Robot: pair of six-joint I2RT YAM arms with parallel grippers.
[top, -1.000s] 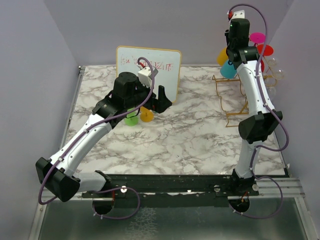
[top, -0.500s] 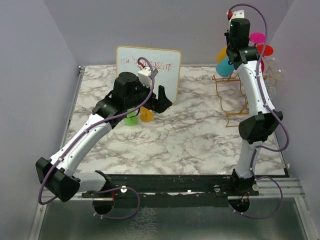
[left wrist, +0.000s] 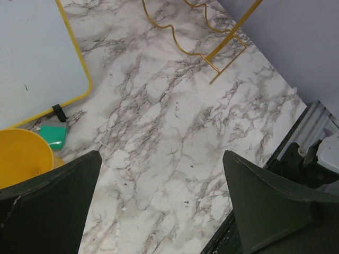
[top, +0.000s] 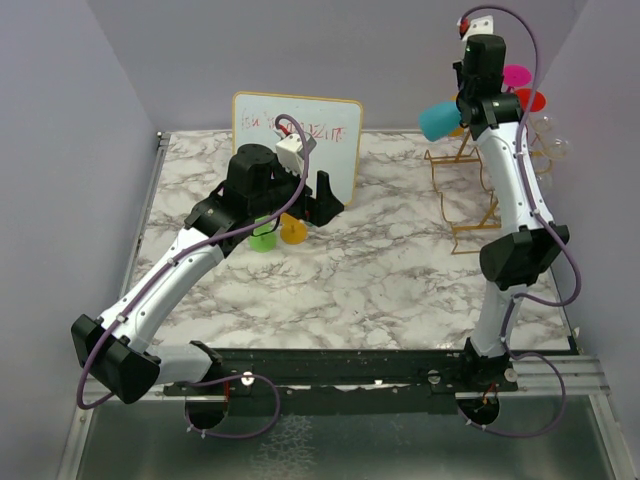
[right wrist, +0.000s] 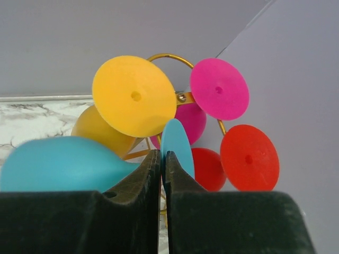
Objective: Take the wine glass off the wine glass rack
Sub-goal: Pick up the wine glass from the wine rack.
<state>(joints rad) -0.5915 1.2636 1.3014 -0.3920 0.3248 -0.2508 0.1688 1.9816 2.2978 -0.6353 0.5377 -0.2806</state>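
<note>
My right gripper [right wrist: 163, 156] is shut on the stem of a blue wine glass [right wrist: 58, 164], with the bowl to the left of the fingers and the round foot [right wrist: 177, 145] to the right. In the top view the blue wine glass [top: 438, 120] lies tilted sideways at the upper left of the gold wine glass rack [top: 470, 195], held by the right gripper [top: 468, 108]. Yellow [right wrist: 133, 95], pink [right wrist: 219, 89] and red [right wrist: 249, 157] glasses hang on the rack behind it. My left gripper [left wrist: 161, 180] is open and empty above the marble table.
A yellow-framed whiteboard [top: 297, 140] stands at the back. A green cup [top: 263, 238] and a yellow cup [top: 294, 232] sit under the left arm. Clear glasses [top: 555, 148] hang on the rack's right side. The rack's wire base [left wrist: 212, 47] reaches toward the table's right edge.
The right gripper has closed on the blue glass's stem. The blue glass has moved up and to the left, away from the rack. The left arm has not moved.
</note>
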